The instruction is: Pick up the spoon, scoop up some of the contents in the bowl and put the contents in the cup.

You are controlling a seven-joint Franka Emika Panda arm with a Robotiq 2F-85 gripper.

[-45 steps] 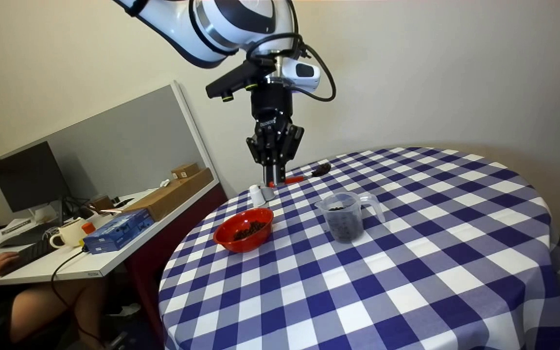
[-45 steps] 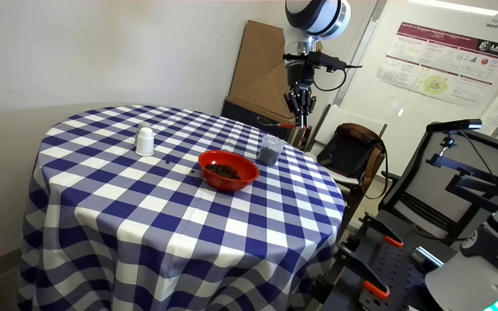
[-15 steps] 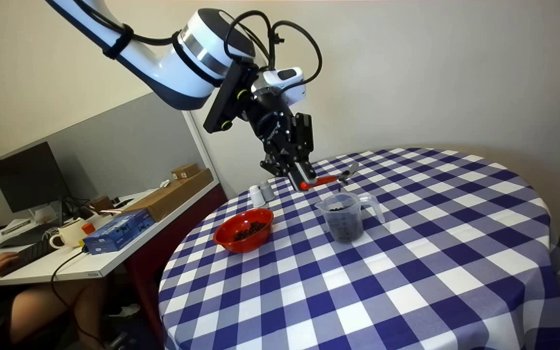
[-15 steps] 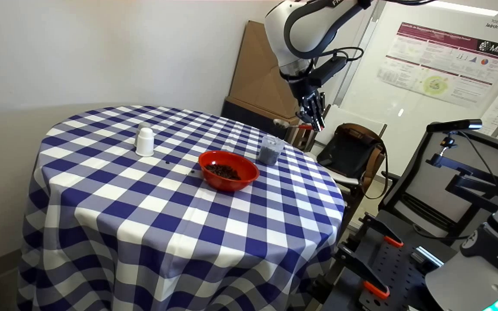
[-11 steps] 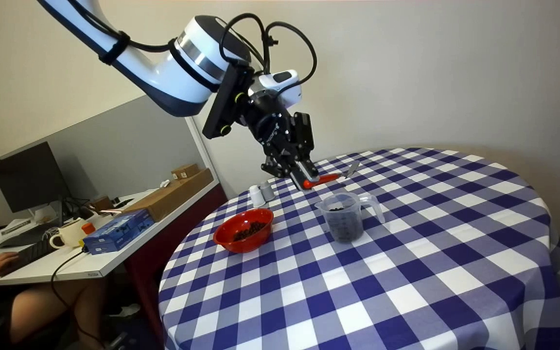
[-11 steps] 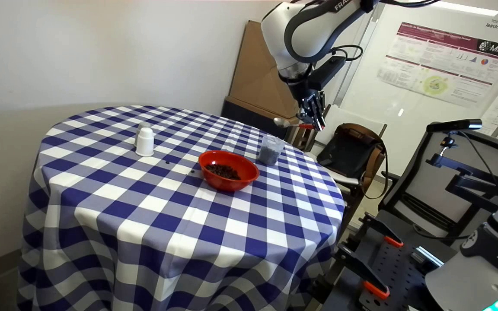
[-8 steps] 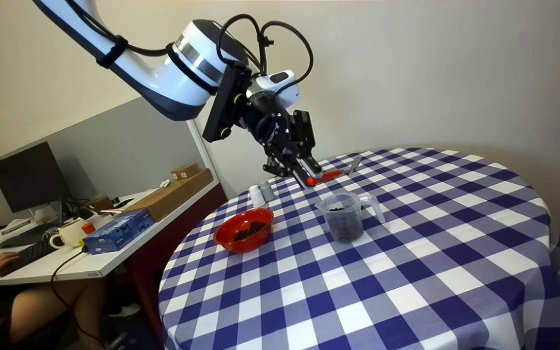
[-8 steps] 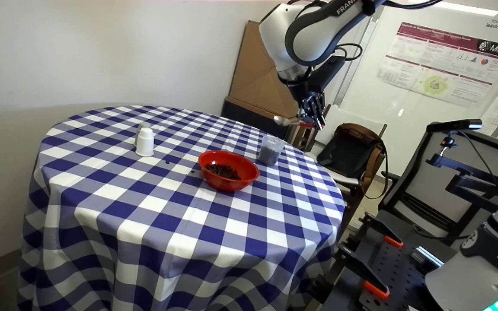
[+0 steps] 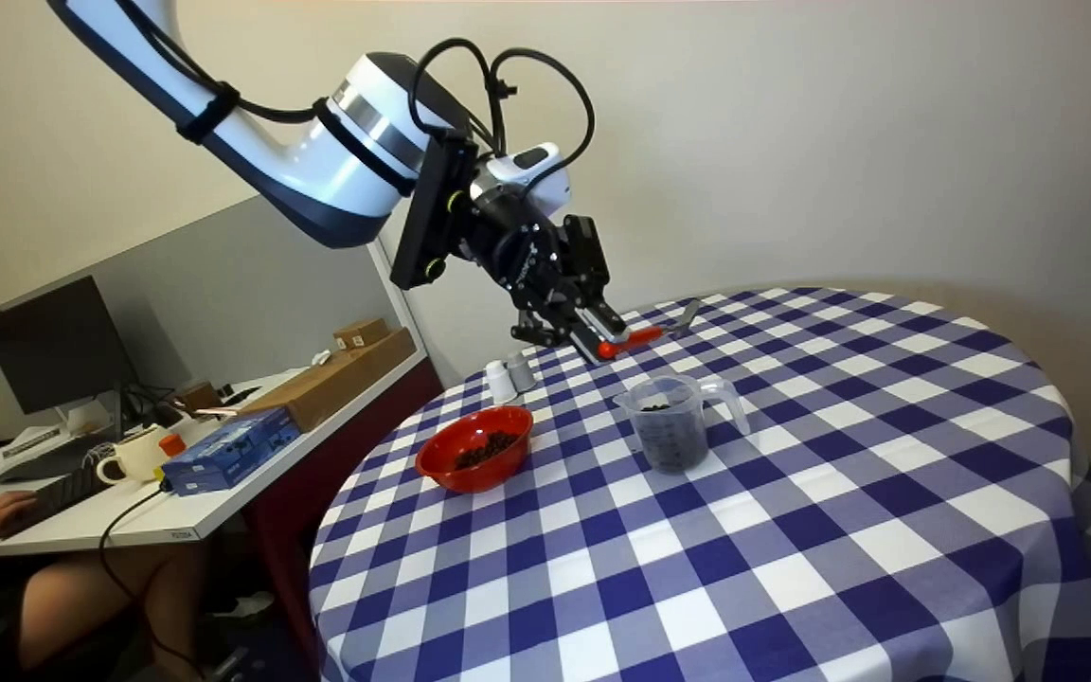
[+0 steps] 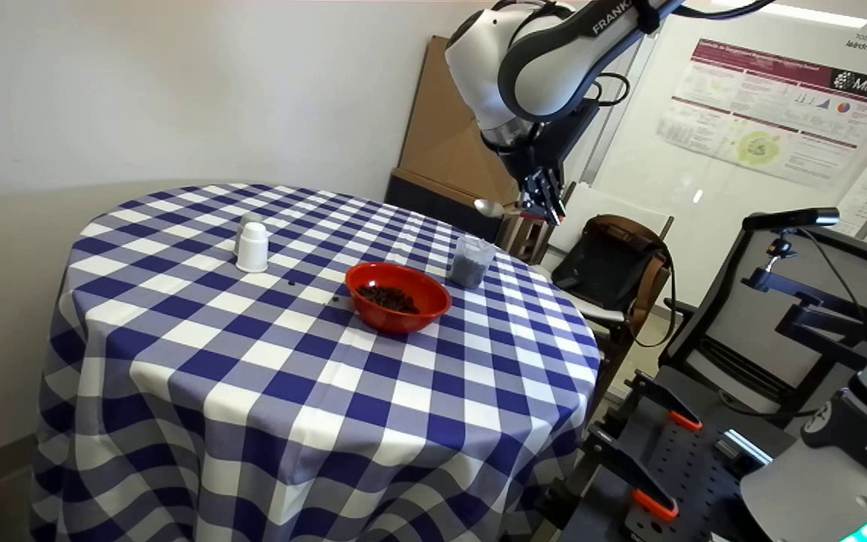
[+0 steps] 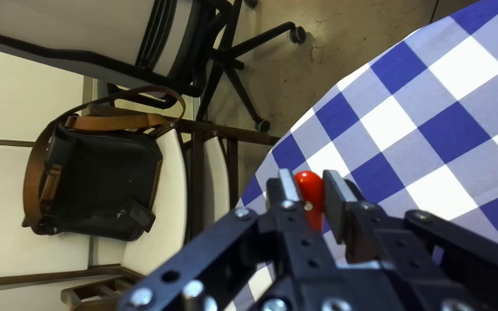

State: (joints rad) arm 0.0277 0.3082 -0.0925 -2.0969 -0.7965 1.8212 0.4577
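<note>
My gripper [image 9: 600, 339] is shut on the red handle of the spoon [image 9: 640, 338]; the handle's end also shows between the fingertips in the wrist view [image 11: 311, 190]. The spoon's metal head [image 10: 488, 208] is tipped on its side, above the cup, with no dark pieces visible on it. The cup [image 9: 673, 445] is a see-through measuring cup with a handle, standing upright with dark contents; it also shows in an exterior view [image 10: 471, 265]. The red bowl [image 9: 474, 480] holds small dark pieces and stands beside the cup, also seen in an exterior view [image 10: 403, 322].
A white shaker [image 9: 500, 383] and a grey shaker [image 9: 521, 369] stand behind the bowl. A few loose dark pieces [image 10: 291, 282] lie on the checked tablecloth [image 9: 792, 530]. Chairs and a black bag [image 11: 102, 181] are beyond the table edge.
My gripper has tilted and moved toward the cup. The spoon was level and loaded; it turned over above the cup, dark pieces fell, and its head now looks bare and tilts upward.
</note>
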